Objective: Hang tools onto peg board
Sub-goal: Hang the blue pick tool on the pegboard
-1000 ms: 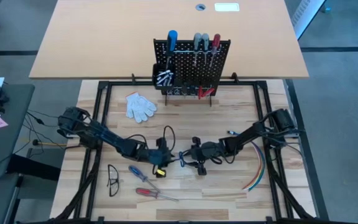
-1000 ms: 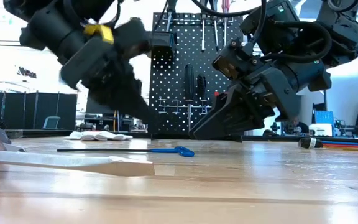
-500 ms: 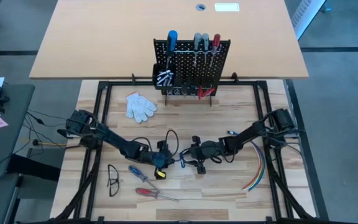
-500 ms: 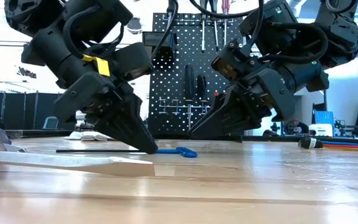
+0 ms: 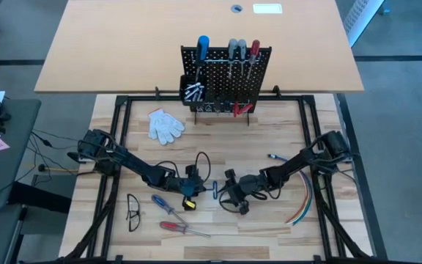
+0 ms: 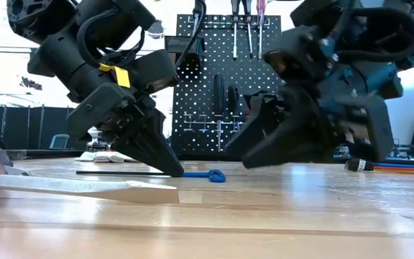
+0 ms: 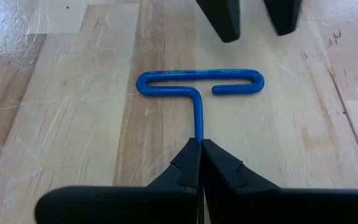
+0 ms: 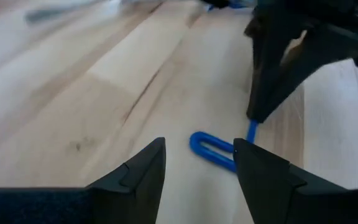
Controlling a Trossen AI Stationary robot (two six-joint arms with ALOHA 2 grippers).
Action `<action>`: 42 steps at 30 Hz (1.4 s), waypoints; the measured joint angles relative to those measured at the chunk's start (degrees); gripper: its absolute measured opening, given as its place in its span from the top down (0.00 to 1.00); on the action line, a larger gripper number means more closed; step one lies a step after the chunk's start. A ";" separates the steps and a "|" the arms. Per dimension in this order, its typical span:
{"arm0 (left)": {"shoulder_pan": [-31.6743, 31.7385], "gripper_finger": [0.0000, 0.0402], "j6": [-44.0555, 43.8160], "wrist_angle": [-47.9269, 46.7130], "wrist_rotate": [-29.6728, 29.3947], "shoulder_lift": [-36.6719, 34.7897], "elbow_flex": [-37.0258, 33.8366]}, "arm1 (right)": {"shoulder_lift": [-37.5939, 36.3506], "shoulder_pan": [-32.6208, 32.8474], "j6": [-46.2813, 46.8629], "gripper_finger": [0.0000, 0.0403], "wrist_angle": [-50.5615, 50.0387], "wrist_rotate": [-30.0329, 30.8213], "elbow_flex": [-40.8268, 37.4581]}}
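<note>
- Left wrist view: the left gripper (image 7: 199,155) has its fingers pressed together, pinching the shaft of the blue T-key (image 7: 199,84), which lies flat on the table (image 7: 73,124).
- Right gripper (image 8: 197,163) hovers just beside the key's handle, fingers spread, holding nothing.
- Peg board (image 5: 227,79) stands well apart at the table's far edge, screwdrivers already hung.

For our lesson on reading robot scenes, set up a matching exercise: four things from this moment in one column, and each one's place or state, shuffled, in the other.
Things:
1. left gripper
2. right gripper
3. white glove
4. peg board

States:
A. lies flat on the table
B. open, fingers apart
C. stands upright, holding tools
D. shut on the blue T-handle key

Pairs: 1-D, 2-B, 3-A, 4-C
</note>
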 joint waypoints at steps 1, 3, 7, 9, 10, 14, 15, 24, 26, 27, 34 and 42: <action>0.00 1.00 -0.03 -0.02 0.10 -0.20 0.10 | 0.00 0.30 -1.70 0.51 -0.53 0.79 0.00; 0.02 1.00 -0.07 0.01 0.55 -0.32 0.14 | 0.05 0.61 -4.59 0.51 -1.01 1.46 0.00; 0.04 1.00 -0.65 0.38 1.06 -0.63 0.14 | 1.60 0.64 -3.61 0.51 -0.51 2.37 0.00; 0.04 1.00 -0.66 0.33 1.10 -1.16 0.14 | 2.51 0.06 -1.29 0.51 0.40 2.41 0.39; 0.00 1.00 -0.65 0.16 1.22 -1.61 0.13 | 2.94 -0.22 -0.01 0.51 0.80 2.35 0.61; -0.42 1.00 -0.39 -0.28 0.97 -4.53 -0.02 | 3.15 -1.23 2.43 0.51 0.15 2.46 1.54; -0.55 1.00 -0.16 -0.02 0.87 -5.31 -0.02 | 3.07 -1.40 2.98 0.51 0.02 2.51 1.64; -2.92 1.00 1.74 0.60 -2.97 -8.66 0.09 | 2.97 -1.55 4.76 0.51 0.41 2.70 2.43; -3.04 1.00 1.74 0.08 -3.10 -8.63 0.09 | 2.97 -1.57 4.76 0.51 0.58 2.70 2.45; -3.08 1.00 1.74 -0.47 -3.16 -8.65 0.09 | 2.97 -1.57 4.76 0.51 0.58 2.70 2.45; -3.10 0.97 0.29 -3.94 -3.18 -8.49 -0.04 | 2.97 -1.50 6.07 0.51 0.36 2.64 2.45; -2.65 0.75 -3.07 -3.75 -3.74 -8.48 -3.01 | 2.95 -1.52 6.12 0.51 0.19 2.64 2.45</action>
